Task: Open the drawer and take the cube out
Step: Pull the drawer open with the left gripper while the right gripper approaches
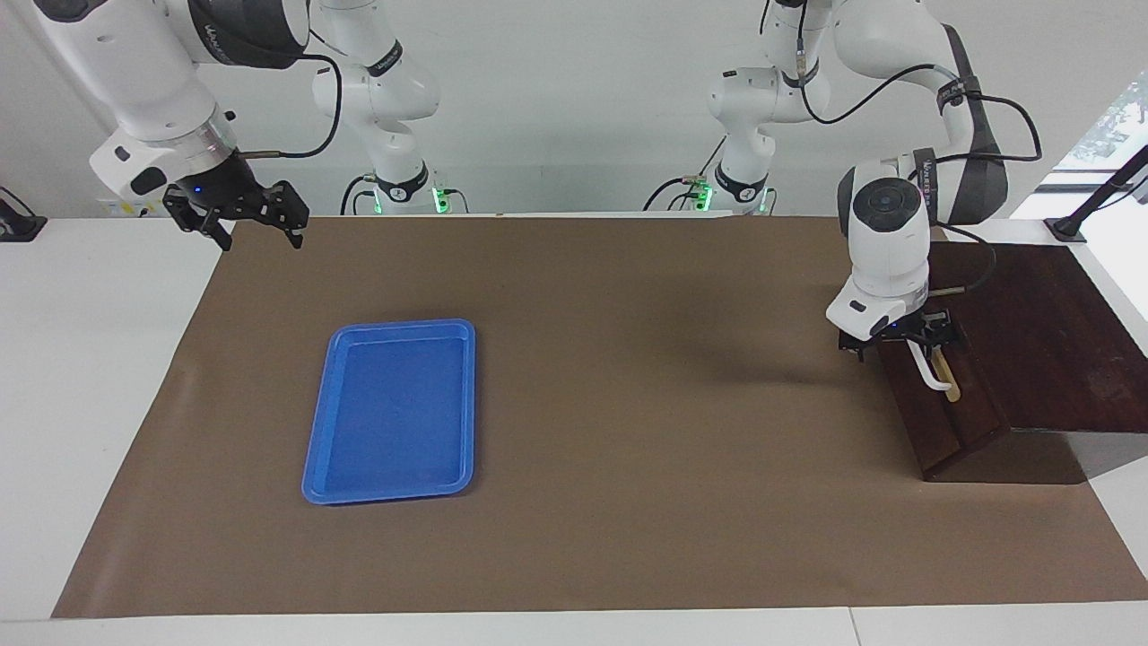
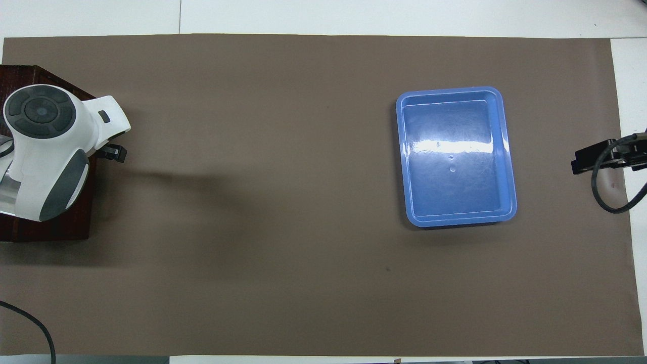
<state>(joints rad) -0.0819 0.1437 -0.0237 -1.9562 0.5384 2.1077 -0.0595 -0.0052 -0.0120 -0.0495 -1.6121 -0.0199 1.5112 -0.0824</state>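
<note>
The drawer [image 1: 955, 422] is a dark brown wooden box at the left arm's end of the table; it also shows in the overhead view [image 2: 50, 230]. Its front looks flush with the box and no pale interior shows. Its white bar handle [image 1: 933, 377] lies on a brass strip. My left gripper [image 1: 924, 339] is at the end of the handle nearer the robots, down against the drawer front. My right gripper [image 1: 249, 224] is open and empty, held high over the table edge at the right arm's end. The cube is hidden.
A flat blue plastic tray [image 1: 316, 422] lies empty on the brown mat toward the right arm's end; it also shows in the overhead view [image 2: 404, 162]. The brown mat [image 1: 628, 404] covers most of the white table.
</note>
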